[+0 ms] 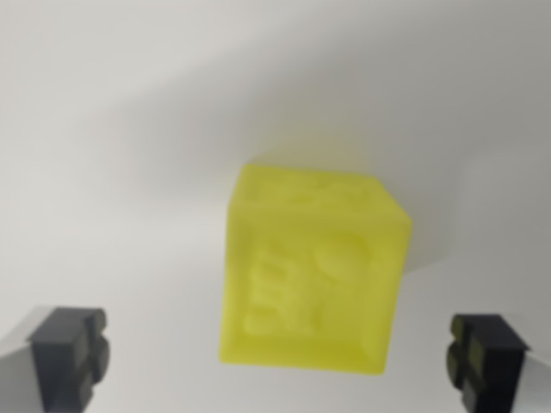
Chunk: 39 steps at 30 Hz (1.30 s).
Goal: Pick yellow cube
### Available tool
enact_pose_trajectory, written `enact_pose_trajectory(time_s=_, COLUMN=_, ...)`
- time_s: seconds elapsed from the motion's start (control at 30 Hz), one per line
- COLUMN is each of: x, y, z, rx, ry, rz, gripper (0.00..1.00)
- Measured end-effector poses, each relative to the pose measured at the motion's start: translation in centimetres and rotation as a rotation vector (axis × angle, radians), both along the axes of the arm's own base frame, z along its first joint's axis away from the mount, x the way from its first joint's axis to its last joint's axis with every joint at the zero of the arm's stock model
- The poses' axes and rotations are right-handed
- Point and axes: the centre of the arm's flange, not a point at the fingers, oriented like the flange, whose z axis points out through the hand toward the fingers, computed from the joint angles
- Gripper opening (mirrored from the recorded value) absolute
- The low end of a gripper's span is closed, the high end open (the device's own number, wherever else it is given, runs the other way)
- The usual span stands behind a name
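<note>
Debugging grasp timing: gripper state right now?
Gripper: open, holding nothing; the fingers stand wide apart either side of the yellow cube, not touching it.

Whole frame soft, out of focus. Translucent yellow plastic cube (pixel 312 274) has raised relief on its front face, too blurred to read; top-face embossing also illegible. Black end effector (pixel 280 361) fingers (pixel 67 354) cut off by the bottom edge and both corners, only the tips show. Plain white desk (pixel 112 155) has no sharp detail.
</note>
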Motion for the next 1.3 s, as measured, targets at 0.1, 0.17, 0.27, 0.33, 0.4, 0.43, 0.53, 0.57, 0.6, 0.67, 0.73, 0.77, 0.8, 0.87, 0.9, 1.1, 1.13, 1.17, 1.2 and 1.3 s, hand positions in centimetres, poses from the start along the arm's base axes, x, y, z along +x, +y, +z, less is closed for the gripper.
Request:
enact_pose_trajectory(time_s=0.1, x=-0.3, y=-0.3, z=-0.7, rx=0.000, ry=-0.001, rz=-0.012, gripper=1.00)
enact_pose_trajectory(time_s=0.17, x=-0.4, y=-0.4, z=-1.0, rx=0.000, ry=-0.001, rz=-0.018, gripper=1.00)
enact_pose_trajectory(time_s=0.27, x=-0.5, y=-0.5, z=-1.5, rx=0.000, ry=-0.001, rz=-0.020, gripper=1.00)
enact_pose_trajectory(time_s=0.33, x=-0.5, y=-0.5, z=-2.0, rx=0.000, ry=0.000, rz=-0.021, gripper=1.00)
enact_pose_trajectory(time_s=0.4, x=-0.5, y=-0.5, z=-2.5, rx=0.000, ry=-0.001, rz=-0.022, gripper=1.00)
enact_pose_trajectory(time_s=0.43, x=-0.6, y=-0.5, z=-2.8, rx=0.000, ry=-0.001, rz=-0.022, gripper=1.00)
enact_pose_trajectory(time_s=0.53, x=-0.6, y=-0.5, z=-3.5, rx=0.000, ry=-0.001, rz=-0.023, gripper=1.00)
enact_pose_trajectory(time_s=0.57, x=-0.6, y=-0.5, z=-3.8, rx=0.000, ry=-0.001, rz=-0.023, gripper=1.00)
enact_pose_trajectory(time_s=0.6, x=-0.6, y=-0.5, z=-4.0, rx=0.000, ry=-0.001, rz=-0.023, gripper=1.00)
enact_pose_trajectory(time_s=0.67, x=-0.6, y=-0.5, z=-4.5, rx=-0.001, ry=-0.002, rz=-0.024, gripper=1.00)
enact_pose_trajectory(time_s=0.73, x=-0.6, y=-0.5, z=-5.0, rx=-0.001, ry=-0.001, rz=-0.025, gripper=1.00)
enact_pose_trajectory(time_s=0.77, x=-0.6, y=-0.5, z=-5.3, rx=-0.001, ry=-0.002, rz=-0.025, gripper=1.00)
enact_pose_trajectory(time_s=0.8, x=-0.6, y=-0.5, z=-5.5, rx=0.000, ry=-0.002, rz=-0.026, gripper=1.00)
enact_pose_trajectory(time_s=0.87, x=-0.6, y=-0.5, z=-5.9, rx=0.000, ry=-0.002, rz=-0.026, gripper=1.00)
enact_pose_trajectory(time_s=0.9, x=-0.6, y=-0.5, z=-6.0, rx=-0.001, ry=-0.002, rz=-0.027, gripper=1.00)
enact_pose_trajectory(time_s=1.1, x=-0.6, y=-0.5, z=-6.0, rx=-0.001, ry=-0.002, rz=-0.028, gripper=0.00)
enact_pose_trajectory(time_s=1.13, x=-0.6, y=-0.5, z=-5.9, rx=0.000, ry=-0.003, rz=-0.028, gripper=0.00)
enact_pose_trajectory(time_s=1.17, x=-0.6, y=-0.5, z=-5.7, rx=0.000, ry=-0.003, rz=-0.029, gripper=0.00)
enact_pose_trajectory(time_s=1.2, x=-0.6, y=-0.5, z=-5.4, rx=0.000, ry=-0.003, rz=-0.029, gripper=0.00)
enact_pose_trajectory(time_s=1.3, x=-0.6, y=-0.5, z=-4.7, rx=0.000, ry=-0.003, rz=-0.029, gripper=0.00)
